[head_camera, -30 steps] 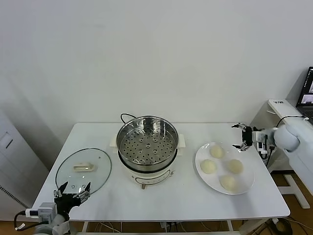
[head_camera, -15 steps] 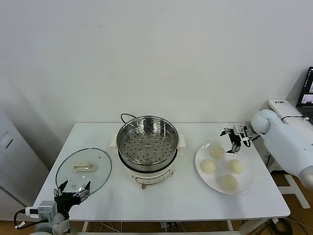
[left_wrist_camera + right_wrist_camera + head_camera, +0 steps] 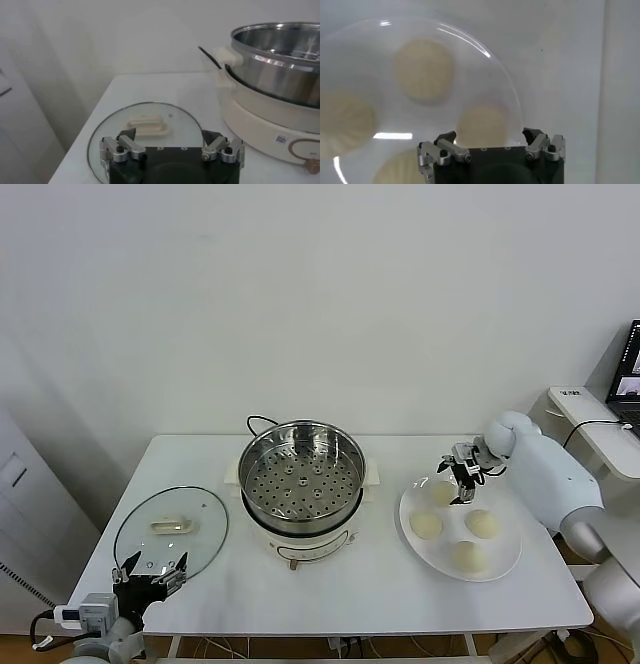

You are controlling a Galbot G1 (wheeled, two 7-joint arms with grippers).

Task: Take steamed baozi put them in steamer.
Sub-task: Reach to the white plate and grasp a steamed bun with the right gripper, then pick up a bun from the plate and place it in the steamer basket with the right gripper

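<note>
**Right tool poised over the plate for the first bun**

The right tool (image 3: 462,477) hangs just above the far edge of the white plate (image 3: 508,556), directly over the farthest steamed baozi (image 3: 441,494). In the right wrist view its fingers (image 3: 440,150) stand apart, with the bun below the gap between them and nothing held. All four baozi lie on the plate: the one under the tool, two side by side in the middle (image 3: 426,525) (image 3: 483,524), and one nearest the robot (image 3: 468,557). The plate sits on the white worktop (image 3: 350,584), just to the right of the steamer (image 3: 303,474), whose perforated steel basket holds no bun and rests on its white cooker base, black cord trailing behind.

The step in hand looks like the reach for the first pick; no bun has been moved across. The next move calls for a straight descent so the fingers straddle the bun, then a gentle close, since soft dough would dent or slip under a hard squeeze. A lift and a carry leftward over the steamer's rim would follow.

The left tool (image 3: 171,148) waits with fingers spread at the near left corner of the worktop, beside the glass lid (image 3: 170,527) lying flat there.
</note>
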